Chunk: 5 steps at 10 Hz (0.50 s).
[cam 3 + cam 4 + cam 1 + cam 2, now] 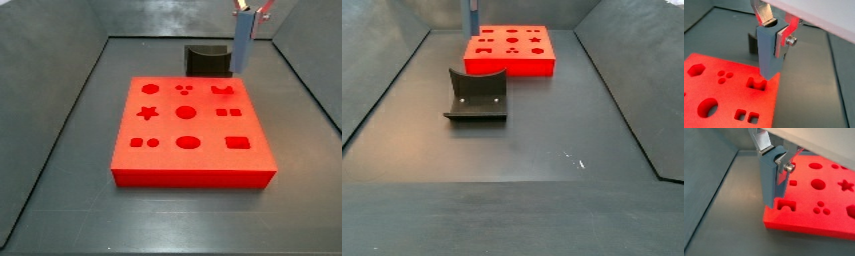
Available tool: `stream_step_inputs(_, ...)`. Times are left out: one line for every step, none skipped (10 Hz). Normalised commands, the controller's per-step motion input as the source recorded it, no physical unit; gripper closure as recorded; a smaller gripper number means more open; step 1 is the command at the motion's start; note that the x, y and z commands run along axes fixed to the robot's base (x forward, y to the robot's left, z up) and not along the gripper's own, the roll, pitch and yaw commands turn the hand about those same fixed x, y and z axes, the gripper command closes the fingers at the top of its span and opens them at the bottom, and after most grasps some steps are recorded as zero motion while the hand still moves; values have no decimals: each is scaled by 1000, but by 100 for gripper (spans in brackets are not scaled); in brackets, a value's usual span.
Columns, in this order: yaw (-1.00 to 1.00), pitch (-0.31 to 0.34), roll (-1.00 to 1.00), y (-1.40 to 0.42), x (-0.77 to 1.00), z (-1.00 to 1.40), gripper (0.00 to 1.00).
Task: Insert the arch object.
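Note:
My gripper (775, 30) is shut on the arch object (769, 55), a grey-blue block held upright, with its semicircular notch up between the fingers (765, 15). In both wrist views the block's lower end hangs just above the red board (711, 85), close over the arch-shaped recess (756, 84). In a wrist view the gripper (773, 156) holds the block (771, 180) by the board's edge, above the recess (785, 204). In a side view the block (245, 45) hangs over the board's far right corner (201, 165), near the arch recess (221, 91).
The fixture (207, 58) stands just behind the board, next to the held block. In a side view the fixture (476, 95) sits in front of the board (509, 60). Dark walls enclose the grey floor (556, 150).

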Motion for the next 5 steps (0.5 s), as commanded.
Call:
stream_step_inputs(-909, -11, 14, -186, 54, -63, 100)
stream_step_inputs(-957, 0, 20, -129, 11, -109, 100)
stream_step_inputs(-914, 0, 53, -97, 0, -109, 100)
stream_step_inputs(-954, 0, 80, -51, 0, -114, 100)
stream_step_inputs(-1000, 0, 57, 0, 0, -126, 100)
